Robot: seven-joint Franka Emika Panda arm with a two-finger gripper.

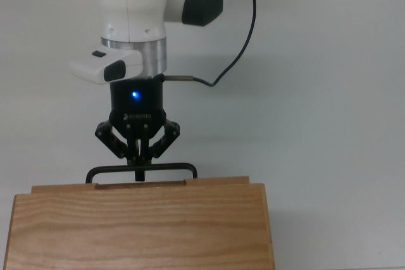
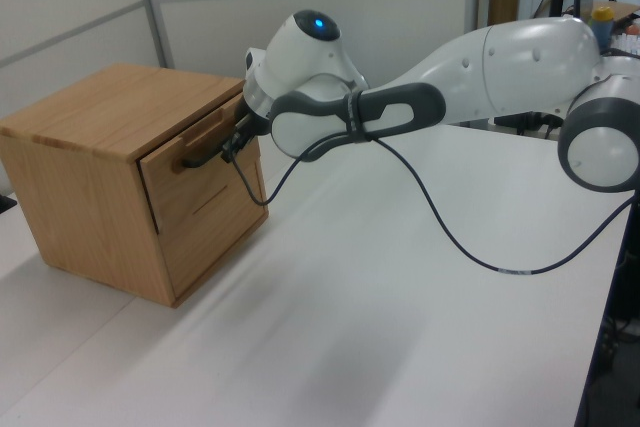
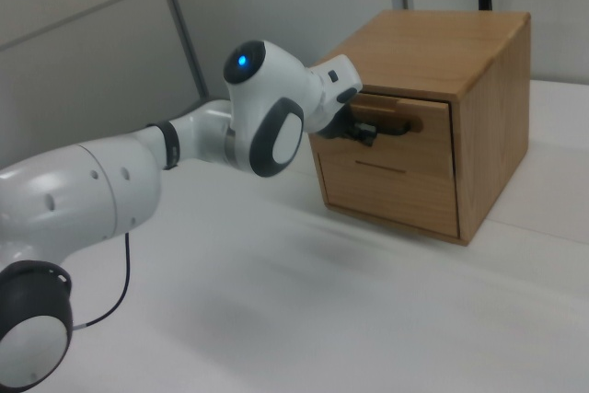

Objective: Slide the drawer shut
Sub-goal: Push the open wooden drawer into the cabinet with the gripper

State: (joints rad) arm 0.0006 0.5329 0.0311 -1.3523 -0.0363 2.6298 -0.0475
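Note:
The drawer [image 1: 139,186] is pushed almost fully into the wooden cabinet [image 1: 139,232]; in the top view only a thin strip of its front panel shows past the cabinet top. My gripper [image 1: 140,169] is shut and pushing against the middle of the black bar handle [image 1: 171,168]. In the left view the gripper [image 2: 234,143] pushes on the handle [image 2: 198,155] of the drawer front [image 2: 170,182], which sits nearly level with the cabinet [image 2: 80,157] face. The right view shows the same push [image 3: 364,132] on the handle [image 3: 394,126] of the drawer [image 3: 429,128].
The cabinet [image 3: 433,43] stands on a white table [image 1: 329,93]. A black cable [image 1: 221,74] runs from my wrist across the table behind the arm. A lower front panel [image 3: 386,186] sits under the drawer.

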